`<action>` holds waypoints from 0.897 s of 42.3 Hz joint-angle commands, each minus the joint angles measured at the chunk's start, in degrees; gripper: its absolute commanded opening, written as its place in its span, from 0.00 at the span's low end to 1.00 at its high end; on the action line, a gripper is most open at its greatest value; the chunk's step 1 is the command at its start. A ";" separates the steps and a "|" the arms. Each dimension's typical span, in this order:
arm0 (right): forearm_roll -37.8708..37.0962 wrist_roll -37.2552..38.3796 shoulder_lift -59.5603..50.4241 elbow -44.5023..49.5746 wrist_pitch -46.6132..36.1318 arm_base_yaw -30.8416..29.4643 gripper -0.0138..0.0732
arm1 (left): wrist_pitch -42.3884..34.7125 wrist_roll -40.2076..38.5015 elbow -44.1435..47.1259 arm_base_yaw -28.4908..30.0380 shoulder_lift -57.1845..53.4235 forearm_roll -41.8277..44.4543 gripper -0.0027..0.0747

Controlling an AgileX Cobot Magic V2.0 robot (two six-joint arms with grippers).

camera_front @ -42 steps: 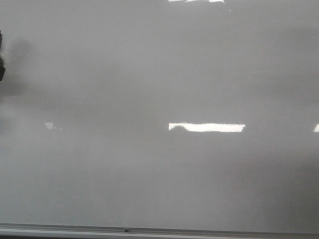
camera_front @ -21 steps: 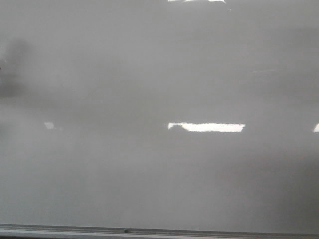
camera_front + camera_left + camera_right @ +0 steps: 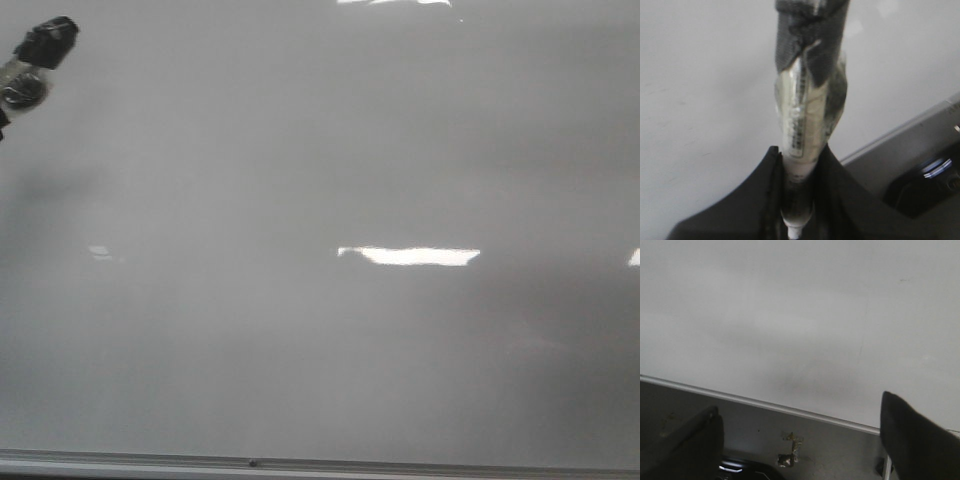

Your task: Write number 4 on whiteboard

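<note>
Marker (image 3: 807,115) sits clamped in my left gripper (image 3: 797,200), its long axis pointing toward the whiteboard (image 3: 330,180) ahead. My right gripper (image 3: 800,440) hangs spread and empty. No 4 shows on the board yet.

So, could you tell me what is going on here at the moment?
The left pincer is shut on a tape-wrapped marker, which shows at the upper left of the front view over the whiteboard. No number 4, nor any other mark, is visible on the board yet. The right pincer is open and holds nothing, near the board's metal edge strip.
</note>
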 commanded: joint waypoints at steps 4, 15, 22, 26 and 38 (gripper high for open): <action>10.41 -11.08 2.16 -3.51 -0.58 -0.20 0.90 | 8.04 16.38 -5.93 -5.00 -1.45 -13.67 0.01; 22.78 -32.15 5.42 -6.74 1.89 5.36 0.82 | 9.89 21.38 -9.16 -13.63 -1.45 -16.30 0.01; 22.84 -39.21 8.39 -10.27 5.08 14.40 0.80 | 8.90 21.38 -9.51 -19.08 -1.45 -15.12 0.01; 22.84 -42.80 10.30 -12.29 6.00 19.53 0.80 | 8.62 21.38 -9.51 -22.13 -1.45 -14.47 0.01; 22.79 -44.22 17.01 -18.92 5.79 32.98 0.80 | 8.62 21.38 -9.51 -27.43 -1.45 -13.66 0.01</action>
